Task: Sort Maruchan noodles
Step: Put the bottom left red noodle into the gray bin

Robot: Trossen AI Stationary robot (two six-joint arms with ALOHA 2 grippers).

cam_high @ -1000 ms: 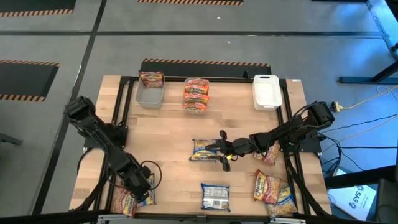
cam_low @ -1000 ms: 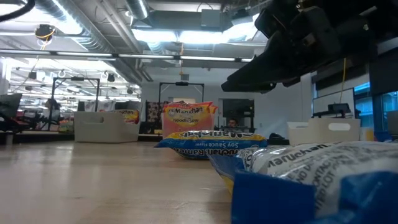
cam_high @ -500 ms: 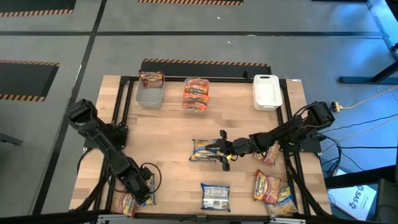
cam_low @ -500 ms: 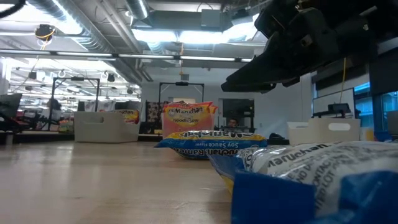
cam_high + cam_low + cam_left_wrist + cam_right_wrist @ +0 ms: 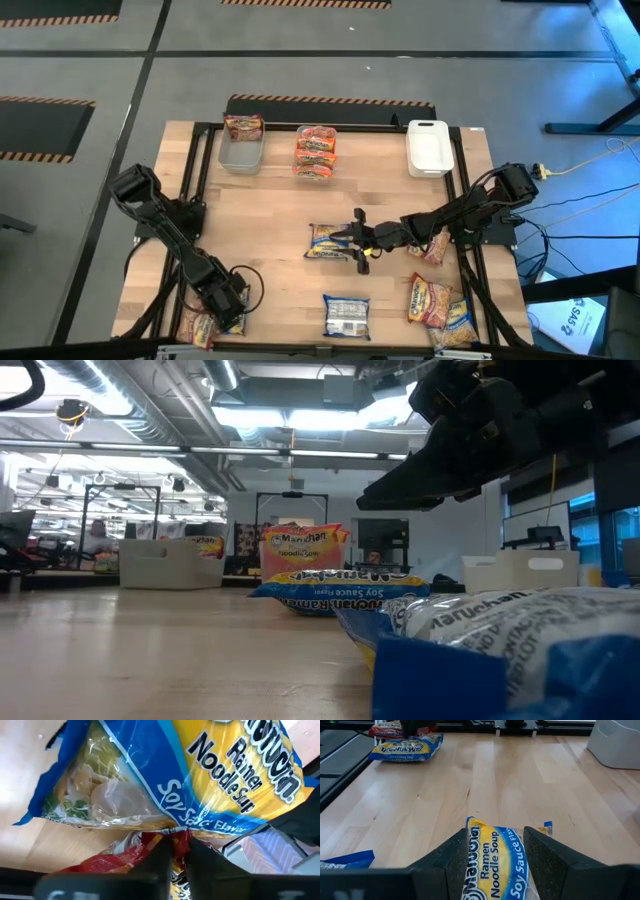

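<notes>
The dark left gripper (image 5: 226,306) covers most of the blue-and-yellow crinkly soy sauce packet (image 5: 200,780) in the high view. The left wrist view cuts that packet off along its edges, and a dark red packet (image 5: 135,851) beneath it shows only a corner. In the low view, a blurred blue-and-white packet (image 5: 500,640) runs off the frame.

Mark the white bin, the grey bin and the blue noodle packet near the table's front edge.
White bin (image 5: 428,146), high view, its inside floor.
Grey bin (image 5: 240,155), high view, its bare floor.
Blue noodle packet (image 5: 346,315), high view, its middle.
</notes>
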